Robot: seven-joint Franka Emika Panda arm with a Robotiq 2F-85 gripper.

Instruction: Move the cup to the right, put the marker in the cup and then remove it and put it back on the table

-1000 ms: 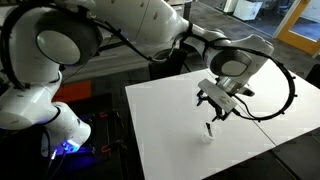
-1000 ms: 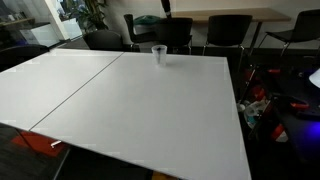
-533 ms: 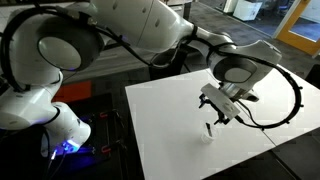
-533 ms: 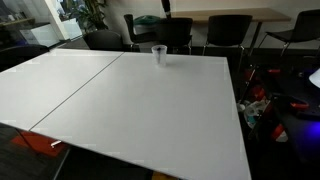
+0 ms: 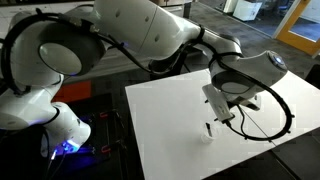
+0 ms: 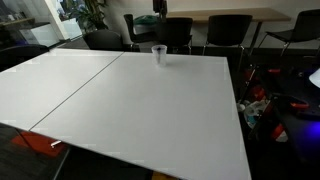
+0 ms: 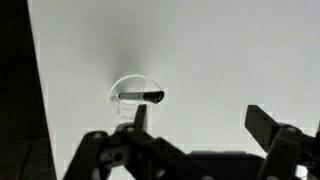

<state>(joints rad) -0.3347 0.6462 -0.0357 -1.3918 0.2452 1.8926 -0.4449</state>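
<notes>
The clear cup stands on the white table, seen from above in the wrist view. The black marker stands inside it, leaning on the rim. My gripper is open and empty above the table; one finger overlaps the cup's edge, the other is far to the side. In an exterior view the gripper hangs just above and beside the cup with the marker. In an exterior view the cup stands near the table's far edge.
The table has a dark seam dividing it into two panels. Office chairs stand behind its far edge. The robot base and a blue-lit box sit beside the table. A dark floor strip borders the table.
The wrist has turned and the arm has shifted a little to the right above the cup. The cup and marker have not moved.
</notes>
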